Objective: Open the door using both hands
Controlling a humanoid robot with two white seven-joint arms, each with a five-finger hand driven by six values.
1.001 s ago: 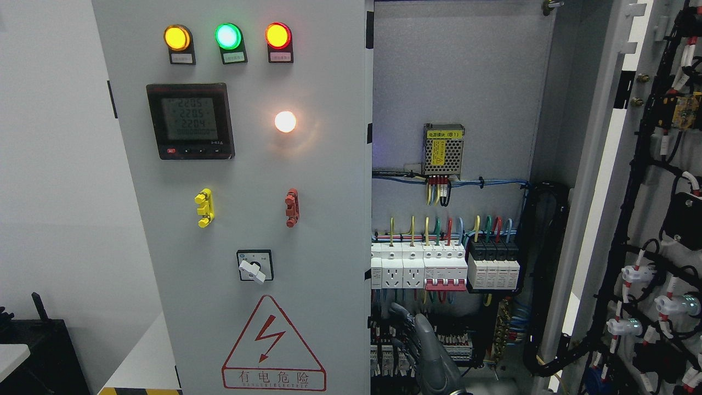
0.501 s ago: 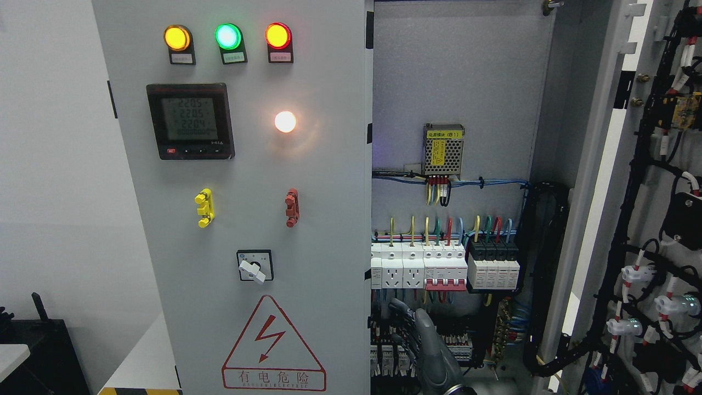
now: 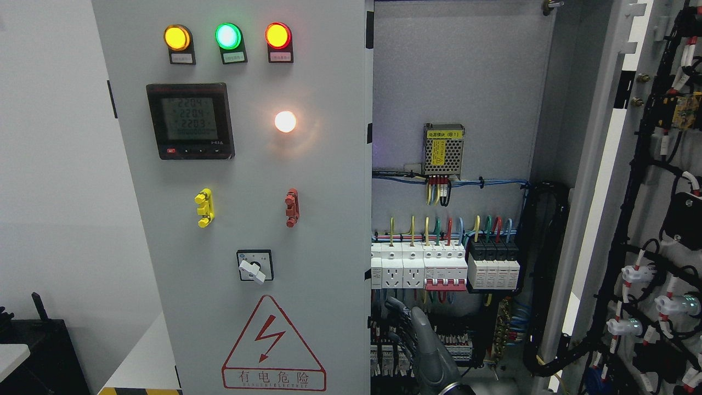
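Observation:
The cabinet's left door (image 3: 323,164) is a grey panel with indicator lamps, a meter and a warning sign, and it stands closed or nearly closed. The right door (image 3: 603,164) is swung wide open at the picture's right, its inner side carrying black wiring (image 3: 636,230). My right hand (image 3: 403,329), dark grey, rises from the bottom edge inside the open half, in front of the lower terminal rows. Its fingers (image 3: 396,310) are stretched toward the left door's free edge (image 3: 368,307), close to it, holding nothing that I can see. My left arm does not show.
Inside the cabinet are breakers and sockets (image 3: 444,266), a small power supply (image 3: 443,144) and coloured wires. A white wall is on the left, with a black box (image 3: 38,351) at the lower left. A rotary switch (image 3: 254,267) sits on the left door.
My right hand has crept slightly upward and to the left, toward the left door's edge. The doors have not moved.

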